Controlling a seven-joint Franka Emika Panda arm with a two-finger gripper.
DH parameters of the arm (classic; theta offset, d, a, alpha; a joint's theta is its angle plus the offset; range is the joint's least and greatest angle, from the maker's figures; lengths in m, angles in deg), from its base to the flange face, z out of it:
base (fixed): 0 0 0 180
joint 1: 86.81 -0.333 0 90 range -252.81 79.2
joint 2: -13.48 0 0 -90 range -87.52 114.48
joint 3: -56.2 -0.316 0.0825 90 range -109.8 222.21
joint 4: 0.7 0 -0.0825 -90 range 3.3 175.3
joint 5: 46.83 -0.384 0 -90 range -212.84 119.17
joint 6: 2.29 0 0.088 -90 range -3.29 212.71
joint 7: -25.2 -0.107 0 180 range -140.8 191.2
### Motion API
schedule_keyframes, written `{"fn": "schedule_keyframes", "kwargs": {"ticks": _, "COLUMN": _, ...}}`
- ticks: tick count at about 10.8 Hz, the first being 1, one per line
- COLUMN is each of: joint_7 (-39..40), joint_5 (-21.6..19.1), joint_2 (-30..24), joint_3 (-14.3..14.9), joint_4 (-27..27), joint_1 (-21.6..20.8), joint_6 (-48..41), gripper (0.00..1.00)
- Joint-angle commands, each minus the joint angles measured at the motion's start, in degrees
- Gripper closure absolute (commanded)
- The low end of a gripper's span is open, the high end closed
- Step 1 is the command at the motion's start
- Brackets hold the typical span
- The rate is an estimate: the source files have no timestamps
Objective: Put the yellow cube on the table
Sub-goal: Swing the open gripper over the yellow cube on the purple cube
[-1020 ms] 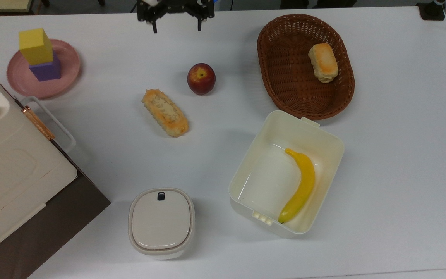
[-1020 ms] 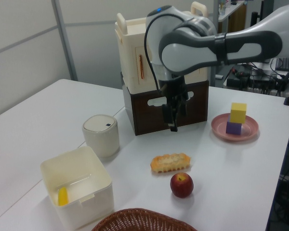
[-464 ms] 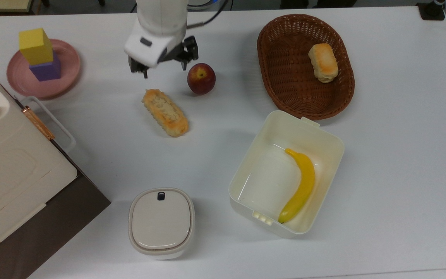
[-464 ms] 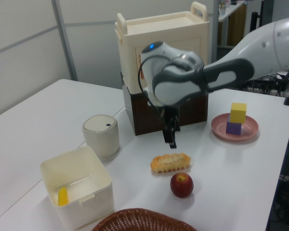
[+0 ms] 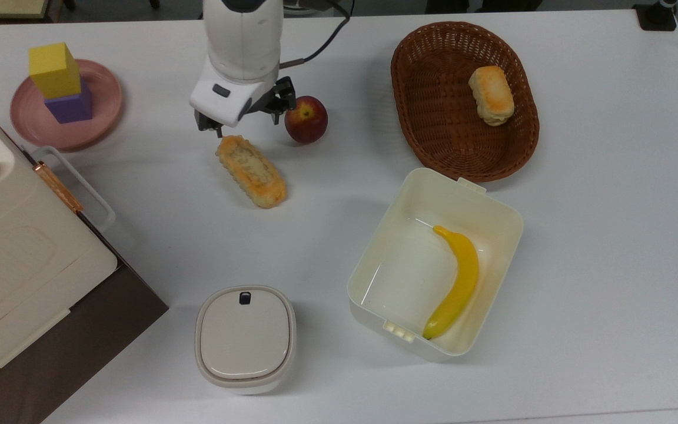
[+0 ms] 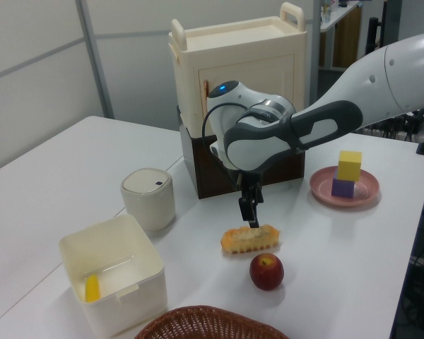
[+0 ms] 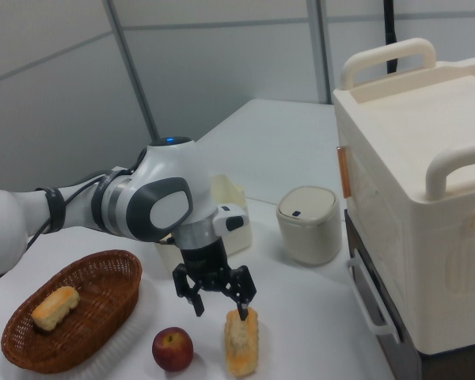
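Observation:
The yellow cube (image 5: 53, 69) stands on a purple cube (image 5: 69, 106) on a round pink plate (image 5: 100, 115) at the top view's upper left; in the left view the yellow cube (image 6: 350, 164) is at the far right. The white table (image 5: 610, 247) carries everything. My gripper (image 5: 246, 123) is open and holds nothing. It hangs well above the table, near the far end of a long bread (image 5: 251, 171), well to the right of the plate in the top view. In the right view the gripper (image 7: 220, 305) has its fingers spread well above the bread (image 7: 240, 344).
A red apple (image 5: 306, 119) lies beside the long bread. A wicker basket (image 5: 433, 126) holds a bread roll (image 5: 491, 94). A white tub (image 5: 374, 265) holds a banana (image 5: 457, 282). A lidded round container (image 5: 245, 338) and a big cream case (image 5: 15, 253) sit at the top view's lower left.
The arm has swung in from the table's far edge and come down, bringing the open gripper closer to the end of the long bread beside the apple. The cubes have not moved.

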Motion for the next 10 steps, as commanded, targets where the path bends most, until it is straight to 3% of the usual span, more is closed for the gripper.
{"fn": "schedule_keyframes", "kwargs": {"ticks": 1, "joint_7": 0.69, "joint_5": 0.77, "joint_2": -2.31, "joint_3": 0.34, "joint_4": 1.04, "joint_1": 4.09, "joint_6": 0.46, "gripper": 0.00}}
{"fn": "schedule_keyframes", "kwargs": {"ticks": 5, "joint_7": 3.92, "joint_5": 2.16, "joint_2": -3.72, "joint_3": 0.42, "joint_4": 1.04, "joint_1": 14.71, "joint_6": 1.07, "gripper": 0.00}}
{"fn": "schedule_keyframes", "kwargs": {"ticks": 10, "joint_7": 26.59, "joint_5": 3.41, "joint_2": -4.87, "joint_3": 0.51, "joint_4": 0.69, "joint_1": 28.96, "joint_6": 2.29, "gripper": 0.00}}
